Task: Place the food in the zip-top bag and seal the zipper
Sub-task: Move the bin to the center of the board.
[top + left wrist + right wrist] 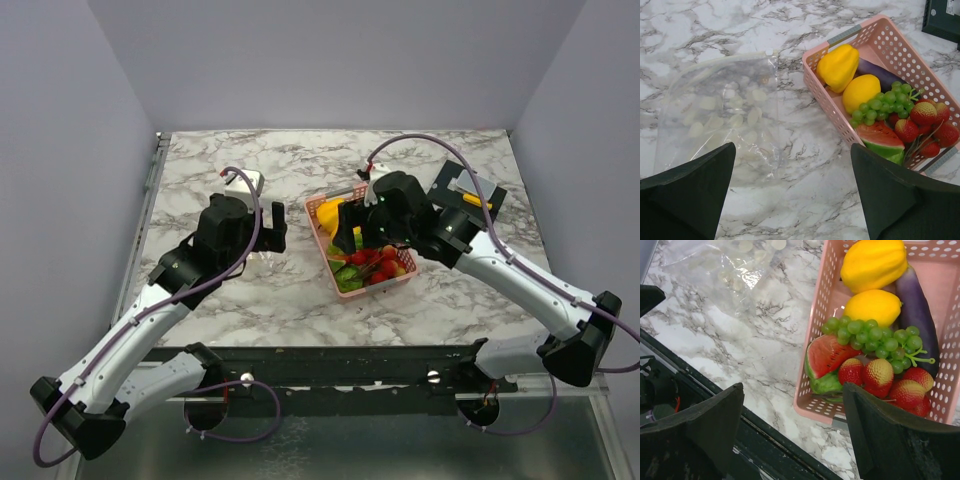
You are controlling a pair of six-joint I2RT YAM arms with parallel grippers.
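The zip-top bag (725, 115) lies flat with pale round pieces inside on the marble, left of the pink basket (827, 107). Its zipper (725, 57) runs along the far edge. The bag also shows in the right wrist view (725, 270). The food sits in the basket: a yellow pepper (838, 65), lemon (860, 92), purple eggplant (882, 75), green grapes (865, 335), watermelon slice (827, 355) and strawberries (880, 375). My left gripper (792, 200) is open and empty above bare marble between bag and basket. My right gripper (792, 440) is open and empty, high over the basket.
A black mat (470, 195) with small yellow and grey items lies at the back right, behind the basket (318, 207). The table's dark front edge (765, 430) runs in front of the basket. The two grippers (272, 237) (347, 235) hang close together.
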